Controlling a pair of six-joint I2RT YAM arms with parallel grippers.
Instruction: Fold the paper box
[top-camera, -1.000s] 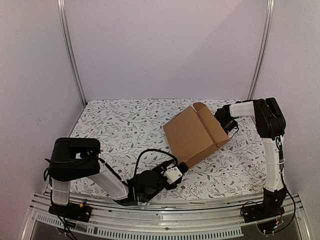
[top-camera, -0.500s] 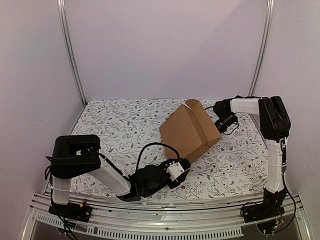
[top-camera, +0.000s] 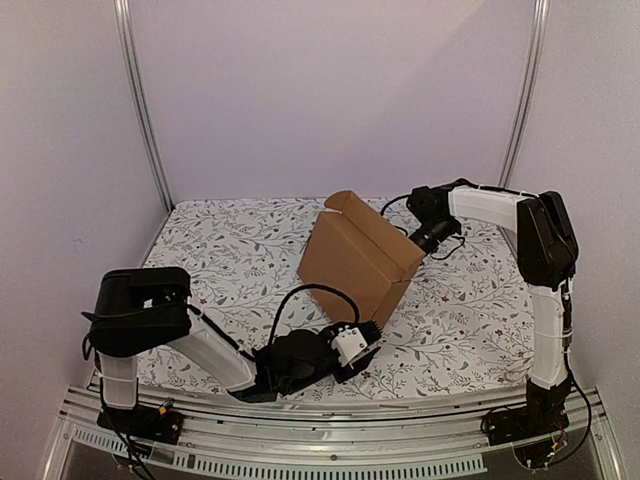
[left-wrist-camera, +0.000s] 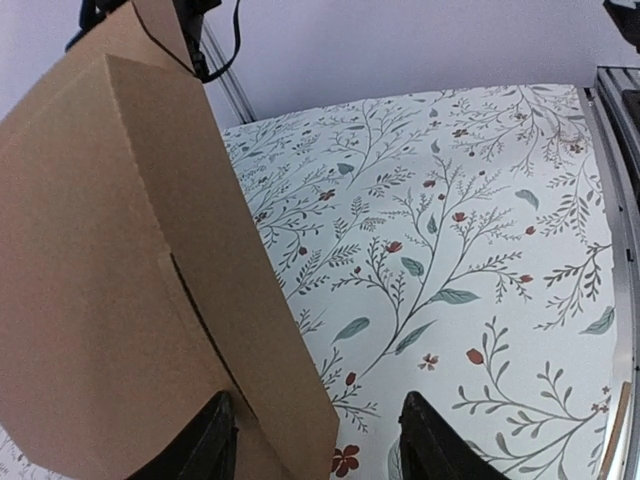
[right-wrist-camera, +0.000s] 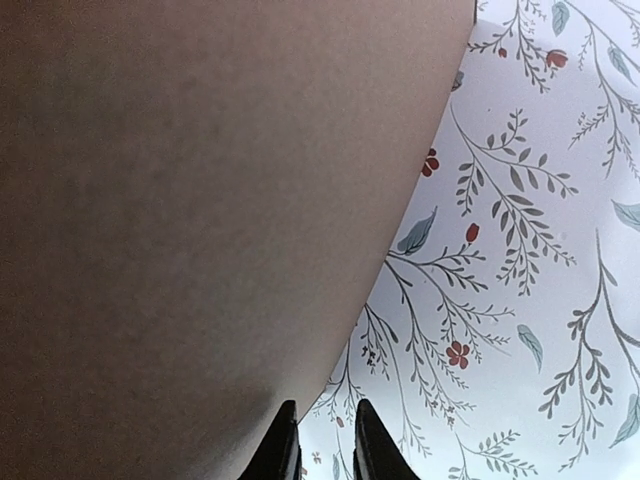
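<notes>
The paper box is a shallow brown cardboard mailer, tipped up steeply on its near edge in the middle of the table, with one flap sticking up at its far end. My left gripper lies low at the box's near corner. In the left wrist view the left gripper is open and that corner of the box reaches in between the fingers. My right gripper is against the raised far right side. In the right wrist view the box looms over the right gripper, whose fingers stand a narrow gap apart over bare cloth.
A floral cloth covers the table. Metal frame posts stand at the back corners against plain walls. A metal rail runs along the near edge. A black cable loops over the left arm beside the box.
The box has been tipped up much steeper and shifted left. The right gripper moved left and up with its far side and opened slightly. The left gripper stayed at the near corner.
</notes>
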